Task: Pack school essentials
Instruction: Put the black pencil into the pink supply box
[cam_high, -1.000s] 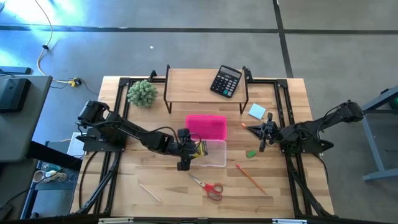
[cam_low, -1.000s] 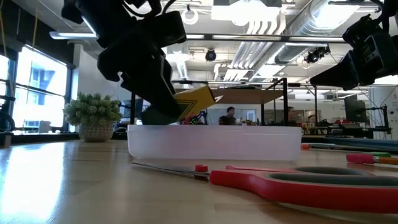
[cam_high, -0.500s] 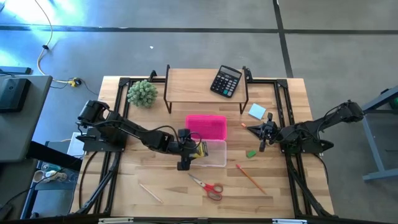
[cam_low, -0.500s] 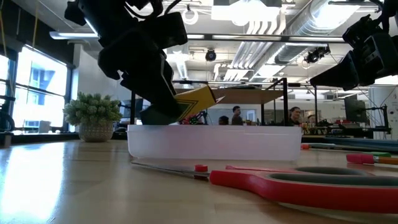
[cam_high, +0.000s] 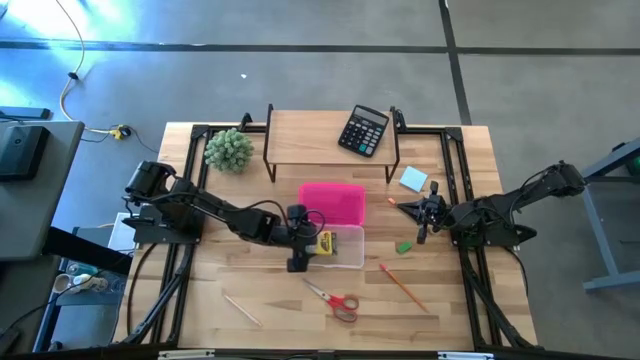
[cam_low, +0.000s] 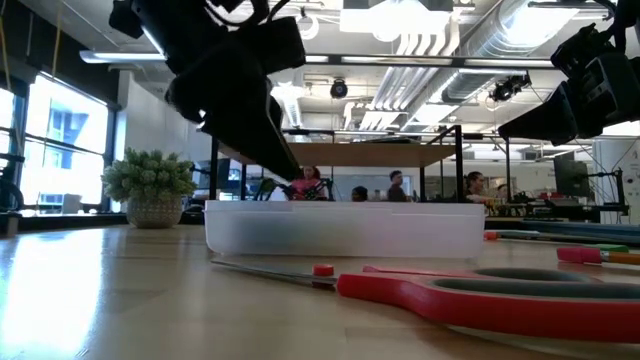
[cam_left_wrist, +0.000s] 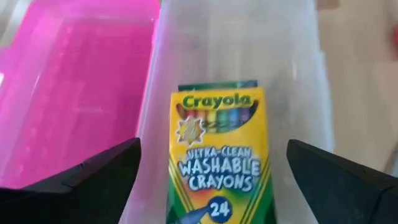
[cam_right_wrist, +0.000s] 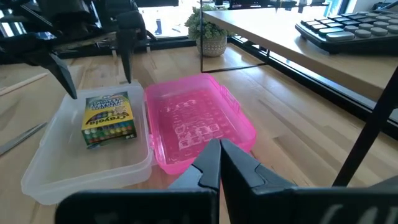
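1. The wooden surface (cam_high: 250, 275) carries everything; the landmark here is the clear box (cam_high: 352, 247), whose open pink lid (cam_high: 333, 203) lies hinged just behind it, on the side toward the raised shelf.
2. The left gripper (cam_high: 297, 243) hangs over the clear box's left end with its jaws spread wide and nothing between them. The crayon box (cam_left_wrist: 217, 155) lies flat on the clear box's floor, directly ahead of those jaws, its long axis running along the gripper's line of sight.
3. The right gripper (cam_high: 428, 213) waits well to the right of the clear box, jaws pressed together and empty, pointing toward the pink lid.
4. With the crayons packed, the next move likely turns on which arm is nearer to each loose item. The red-handled scissors (cam_high: 334, 300) lie in front of the clear box, toward the near edge of the surface, long axis slanting across it; the left jaws look closer.
5. The orange pencil (cam_high: 402, 285) lies in front and to the right of the clear box, slanted the same way; the right arm seems nearer.
6. The thin pale stick (cam_high: 241, 309) lies front-left of the clear box, on the left arm's side.
7. The light-blue notepad (cam_high: 413, 179) sits behind and to the right of the clear box, close by the right jaws.
8. The tiny green eraser (cam_high: 404, 246) lies right of the clear box, below the right jaws.
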